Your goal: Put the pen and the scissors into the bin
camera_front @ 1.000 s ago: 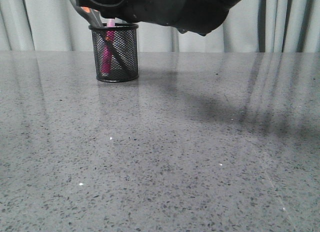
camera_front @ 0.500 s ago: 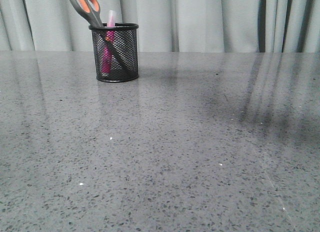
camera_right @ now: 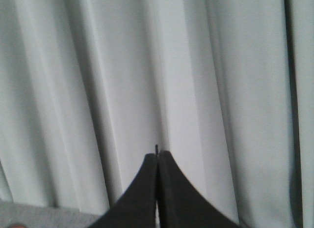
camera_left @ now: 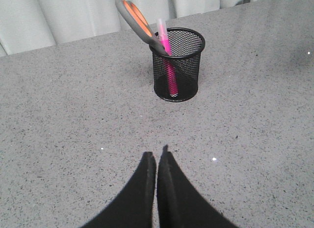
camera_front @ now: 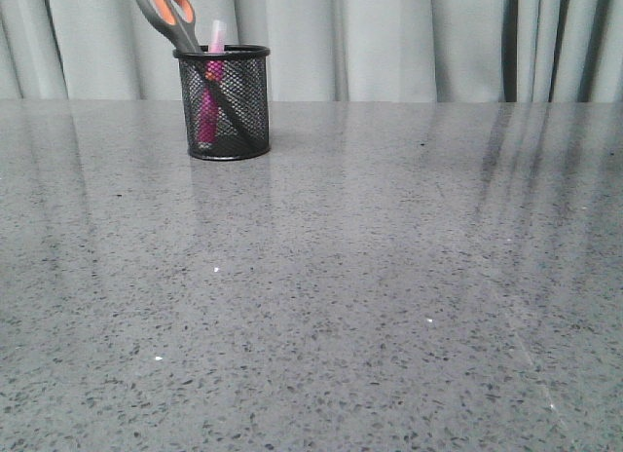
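The black mesh bin point(camera_front: 223, 103) stands at the far left of the table, also in the left wrist view point(camera_left: 177, 64). The pink pen point(camera_front: 209, 92) stands inside it, cap up point(camera_left: 163, 34). The scissors point(camera_front: 167, 14) lean in it, blades down, grey and orange handles sticking out over the rim point(camera_left: 136, 19). My left gripper point(camera_left: 157, 155) is shut and empty, above the table and well short of the bin. My right gripper point(camera_right: 157, 153) is shut and empty, raised and facing the curtain. Neither gripper shows in the front view.
A grey speckled stone table point(camera_front: 370, 277) fills the front view. Pale pleated curtains point(camera_front: 389, 43) hang behind its far edge.
The dark arm that filled the top of the front view two seconds ago has left the view. Its shadow on the table has faded. The bin, pen and scissors have not moved.
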